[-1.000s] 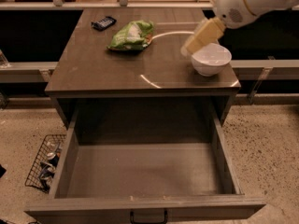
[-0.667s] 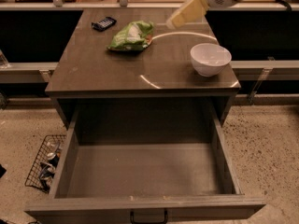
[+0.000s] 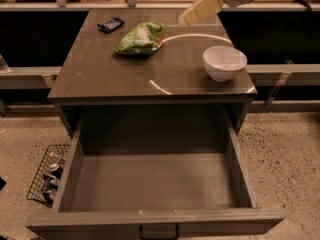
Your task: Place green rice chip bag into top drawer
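Observation:
The green rice chip bag (image 3: 140, 38) lies on the dark cabinet top (image 3: 120, 74), toward the back left of centre. The top drawer (image 3: 155, 184) is pulled wide open below the top and is empty, its black handle (image 3: 158, 232) at the bottom edge. My gripper (image 3: 200, 9) hangs over the back right of the top, to the right of the bag and above it, holding nothing I can see. Its white arm comes in from the upper right.
A white bowl (image 3: 224, 62) stands near the right edge of the top. A small dark phone (image 3: 110, 24) lies at the back left. A wire basket (image 3: 49, 175) with items sits on the floor left of the drawer. Speckled floor surrounds the cabinet.
My gripper has moved from above the white bowl up and back to the left, toward the far edge of the top near the bag. The bag, bowl and drawer have not moved.

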Controlling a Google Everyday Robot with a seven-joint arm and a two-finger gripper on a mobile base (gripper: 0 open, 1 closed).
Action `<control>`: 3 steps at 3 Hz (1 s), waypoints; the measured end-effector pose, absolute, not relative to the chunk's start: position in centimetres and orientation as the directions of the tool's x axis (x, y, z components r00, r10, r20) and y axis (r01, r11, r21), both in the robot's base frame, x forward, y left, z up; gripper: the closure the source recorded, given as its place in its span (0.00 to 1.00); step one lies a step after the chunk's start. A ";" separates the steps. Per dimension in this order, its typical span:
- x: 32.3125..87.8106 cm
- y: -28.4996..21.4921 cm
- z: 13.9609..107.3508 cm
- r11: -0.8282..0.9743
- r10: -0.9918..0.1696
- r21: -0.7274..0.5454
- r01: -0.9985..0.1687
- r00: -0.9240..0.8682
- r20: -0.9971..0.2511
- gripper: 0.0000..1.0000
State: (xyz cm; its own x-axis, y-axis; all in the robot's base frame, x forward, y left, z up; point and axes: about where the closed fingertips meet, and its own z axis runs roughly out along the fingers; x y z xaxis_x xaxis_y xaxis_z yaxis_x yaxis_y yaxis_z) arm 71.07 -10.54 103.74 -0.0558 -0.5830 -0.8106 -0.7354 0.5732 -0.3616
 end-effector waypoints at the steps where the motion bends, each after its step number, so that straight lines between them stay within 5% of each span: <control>1: 72.9 -9.4 102.8 0.621 -0.543 -0.324 -0.714 -0.094 -0.834 0.00; 3: 81.9 -4.3 98.5 0.708 -0.409 -0.181 -0.683 -0.187 -0.893 0.00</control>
